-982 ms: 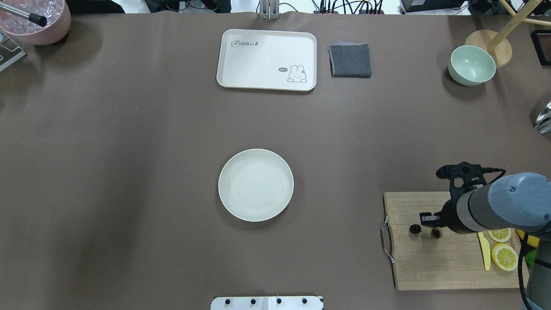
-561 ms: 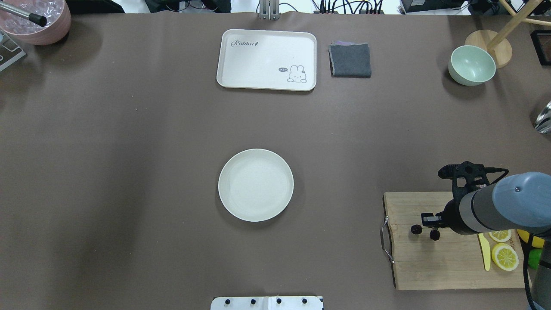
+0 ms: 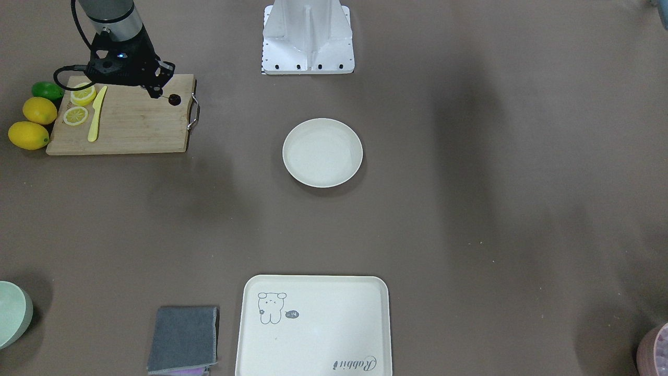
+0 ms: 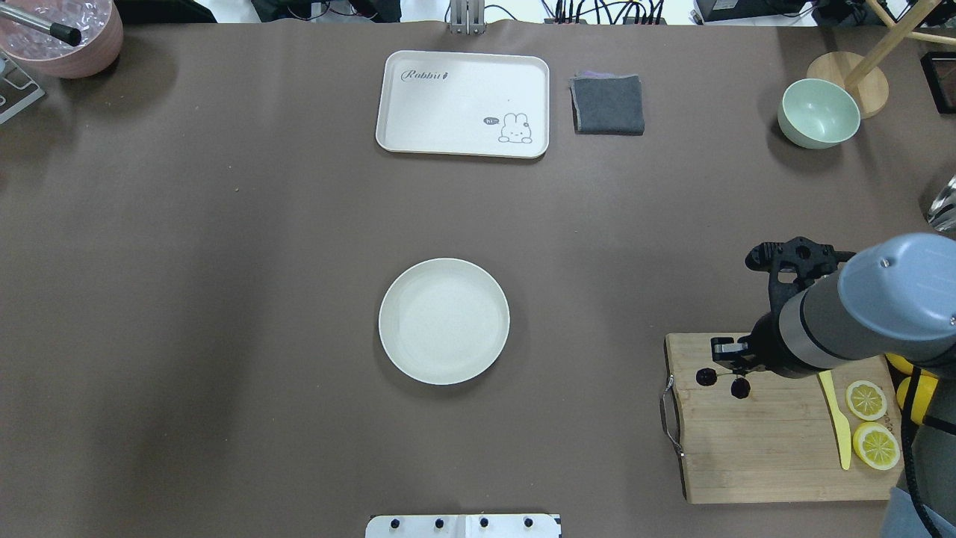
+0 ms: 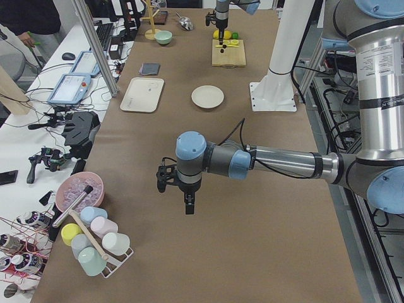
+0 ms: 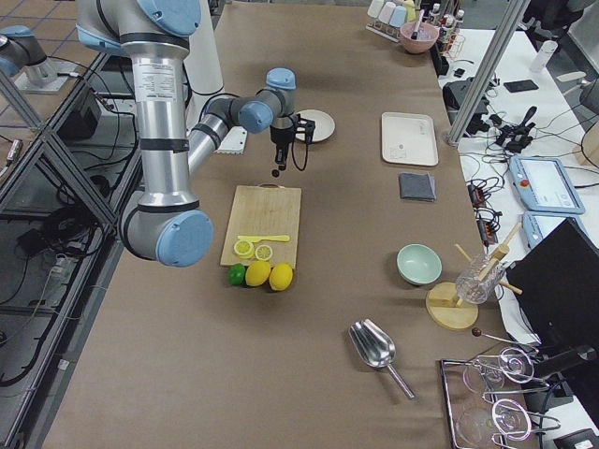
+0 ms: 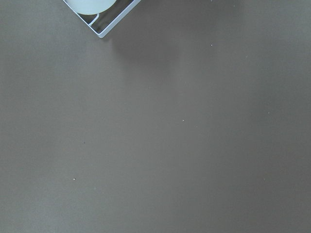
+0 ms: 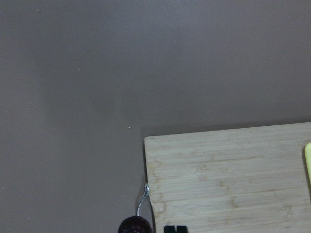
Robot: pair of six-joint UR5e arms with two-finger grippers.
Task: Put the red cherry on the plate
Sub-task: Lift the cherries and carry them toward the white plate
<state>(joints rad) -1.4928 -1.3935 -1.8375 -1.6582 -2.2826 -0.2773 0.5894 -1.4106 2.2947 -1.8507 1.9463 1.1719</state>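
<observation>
The red cherry is a dark pair hanging on thin stems from my right gripper, which is shut on the stems. It hangs above the left end of the wooden cutting board. In the front-facing view the red cherry dangles beside the right gripper, and in the right wrist view the red cherry shows at the bottom edge. The plate is bare at the table's middle, well to the left of the gripper. My left gripper hangs over bare table far from both; I cannot tell its state.
On the board lie a yellow knife and lemon slices, with whole lemons beside it. At the far edge are a cream tray, a grey cloth, a green bowl and a pink bowl.
My right gripper has risen off the board and moved away from the robot and a little toward the plate, carrying the cherry with it. The plate has not moved.
</observation>
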